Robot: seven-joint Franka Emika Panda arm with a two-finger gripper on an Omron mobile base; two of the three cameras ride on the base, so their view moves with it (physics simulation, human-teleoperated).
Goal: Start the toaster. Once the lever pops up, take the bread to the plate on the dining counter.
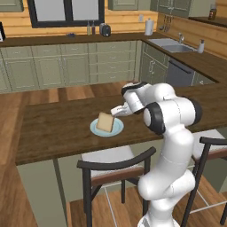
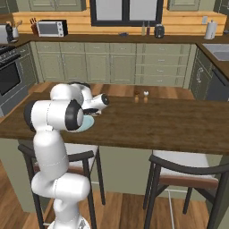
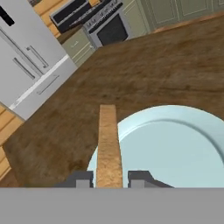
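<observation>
One slice of bread (image 1: 105, 122) is pinched between my jaws, held on edge, and it sits over the near left part of the pale plate (image 1: 117, 129) on the long dark wooden worktop (image 1: 57, 124). My gripper (image 3: 109, 178) closes on the slice from both flat sides; in the hand view the two dark fingertips (image 3: 141, 177) press against a thin tan strip that runs away from me, with the plate's pale rim curving under and to the right of it. From the left base view the slice looks tilted, its lower edge at or very near the plate; I cannot tell whether it touches yet. From the right base view my own arm hides most of the plate (image 2: 88, 121). The toaster (image 1: 105, 29) stands far off on the back counter under the window, so the carrying part seems nearly finished, and the release is what remains. My worry is the release itself: bread standing on edge will topple when I let go, and because it sits toward the plate's left rim, it could fall partly onto the wood instead of lying flat inside. Opening while it hangs above the plate could make it bounce or slide off. Pushing down too far could crush the slice or nudge the plate along the worktop. Two chairs (image 1: 116, 165) stand tucked below the near edge.
</observation>
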